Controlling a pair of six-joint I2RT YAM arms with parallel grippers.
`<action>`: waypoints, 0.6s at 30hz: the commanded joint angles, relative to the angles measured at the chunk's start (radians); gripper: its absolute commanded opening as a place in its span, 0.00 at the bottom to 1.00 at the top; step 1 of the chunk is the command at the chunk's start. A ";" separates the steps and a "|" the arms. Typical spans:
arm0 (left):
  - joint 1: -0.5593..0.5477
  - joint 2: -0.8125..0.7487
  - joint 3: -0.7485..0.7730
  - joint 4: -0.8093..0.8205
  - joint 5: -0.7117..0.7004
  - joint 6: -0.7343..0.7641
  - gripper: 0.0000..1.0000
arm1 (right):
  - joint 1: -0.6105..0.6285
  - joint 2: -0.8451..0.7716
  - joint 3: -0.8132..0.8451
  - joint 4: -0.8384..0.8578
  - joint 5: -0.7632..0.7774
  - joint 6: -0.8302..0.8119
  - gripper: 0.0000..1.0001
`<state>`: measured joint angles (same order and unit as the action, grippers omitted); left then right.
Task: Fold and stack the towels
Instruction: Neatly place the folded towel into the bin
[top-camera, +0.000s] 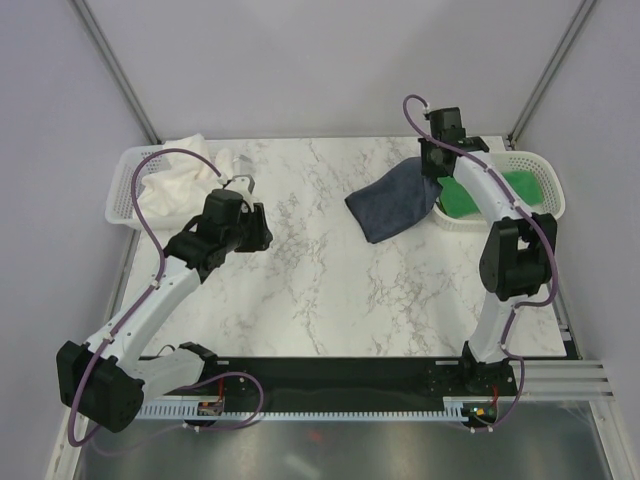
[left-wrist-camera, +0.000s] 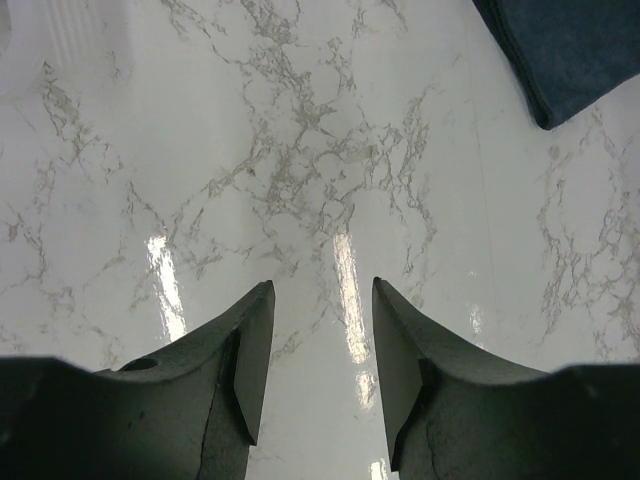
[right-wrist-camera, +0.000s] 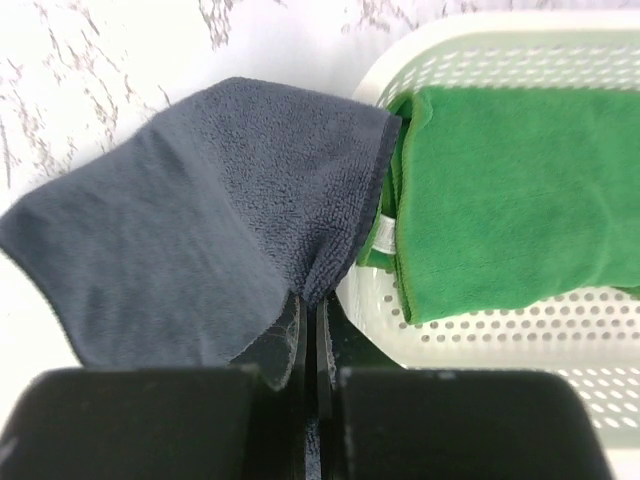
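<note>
Right gripper (right-wrist-camera: 308, 322): fingers are pressed together, clamped on one corner of the navy towel (top-camera: 392, 203). The pinched corner is held up over the far-right part of the table (top-camera: 320, 290), right at the rim of the right basket (top-camera: 541, 166). The rest of the navy towel is seen smooth and fairly flat, sloping down onto the table toward its middle.

Left gripper (left-wrist-camera: 320, 292): fingers are held apart, nothing is seen between them. It is pointed down at bare marble on the table's left half. The navy towel is caught only at the top-right corner of the left wrist view, well apart from these fingers.

Green towel (right-wrist-camera: 510, 200): it is laid inside the right basket at the table's far-right edge, roughly flat, with one edge just beside the navy corner. Whether the two touch cannot be told.

Cream towel (top-camera: 175, 175): it is heaped, unfolded, in the left basket (top-camera: 120, 197) at the table's far-left corner, with part spilled over the rim on the side toward the table's middle.
</note>
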<state>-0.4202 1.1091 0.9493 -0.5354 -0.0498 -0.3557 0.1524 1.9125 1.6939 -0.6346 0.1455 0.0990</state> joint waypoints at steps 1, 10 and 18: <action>0.008 0.000 0.014 0.038 0.008 0.037 0.51 | -0.020 -0.046 0.084 -0.022 0.031 -0.031 0.00; 0.008 0.006 0.013 0.038 0.025 0.037 0.51 | -0.131 -0.006 0.188 -0.079 0.025 -0.071 0.00; 0.008 0.014 0.005 0.037 0.045 0.037 0.51 | -0.243 0.071 0.220 -0.073 -0.006 -0.090 0.00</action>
<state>-0.4202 1.1191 0.9493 -0.5278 -0.0227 -0.3553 -0.0589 1.9442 1.8698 -0.7078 0.1459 0.0322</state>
